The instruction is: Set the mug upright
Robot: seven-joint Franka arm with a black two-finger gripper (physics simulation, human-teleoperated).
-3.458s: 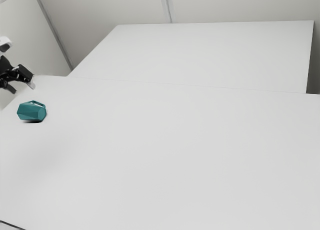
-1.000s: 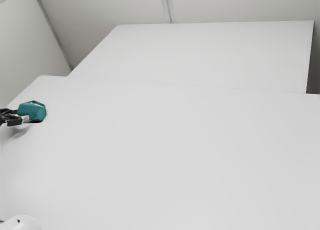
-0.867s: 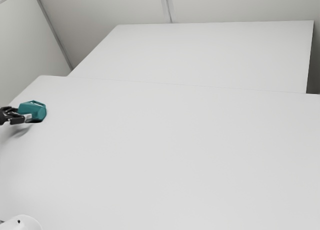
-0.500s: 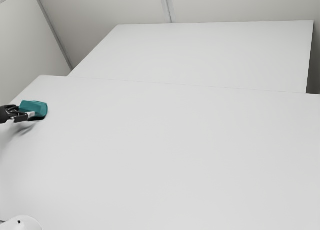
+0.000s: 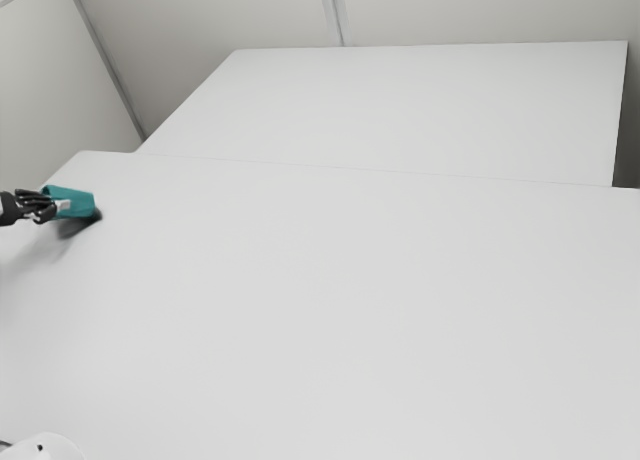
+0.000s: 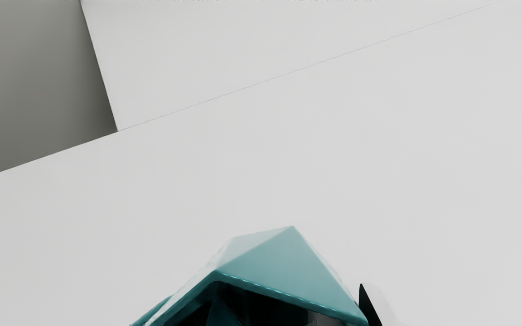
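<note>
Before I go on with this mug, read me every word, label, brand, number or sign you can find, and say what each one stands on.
There are none to read.
Mug: plain teal on the faces that show.
Gripper: no lettering that I can make out.
Table: plain white.
White rounded part: a dark dot, no letter or number that I can make out.

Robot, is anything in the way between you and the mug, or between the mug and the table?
Nothing that I can see. My end effector has hold of the mug by its wall, and nothing visible stands between the mug and the table below.
</note>
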